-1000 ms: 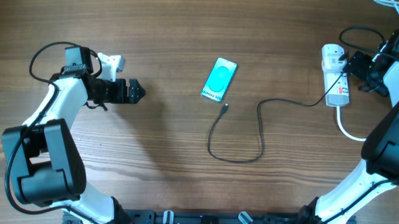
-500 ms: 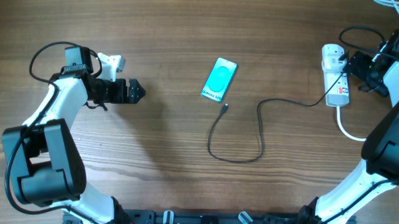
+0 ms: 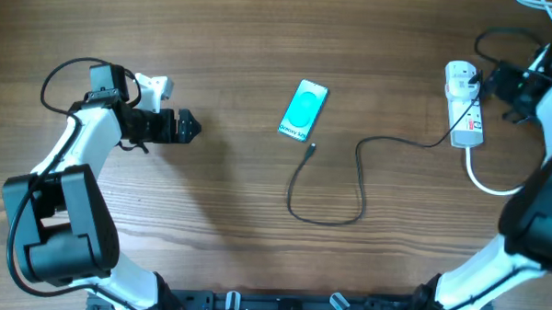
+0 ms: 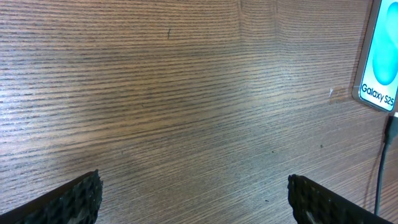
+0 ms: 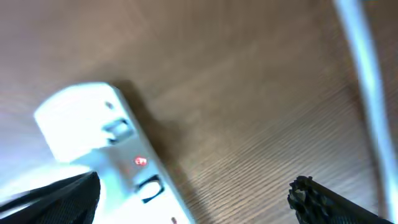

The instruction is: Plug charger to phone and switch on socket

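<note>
The phone (image 3: pixel 303 110), teal screen up, lies at the table's middle; its white-band end shows in the left wrist view (image 4: pixel 380 62). The charger cable (image 3: pixel 360 176) loops from its connector tip (image 3: pixel 311 149), just below the phone, across to the socket (image 3: pixel 464 106), a white power strip at the far right. The tip also shows in the left wrist view (image 4: pixel 390 124). My left gripper (image 3: pixel 190 128) is open and empty, well left of the phone (image 4: pixel 193 186). My right gripper (image 3: pixel 490 84) is open beside the strip's right side (image 5: pixel 193 186). The blurred socket (image 5: pixel 106 143) shows a red mark.
The strip's thick white cord (image 3: pixel 482 185) curves down from its near end and under my right arm; it also crosses the right wrist view (image 5: pixel 364 62). Robot wires loop above each arm. Bare wood lies between my left gripper and the phone.
My right gripper has shifted slightly up and to the right beside the socket. The left arm, phone and cable have not moved.
</note>
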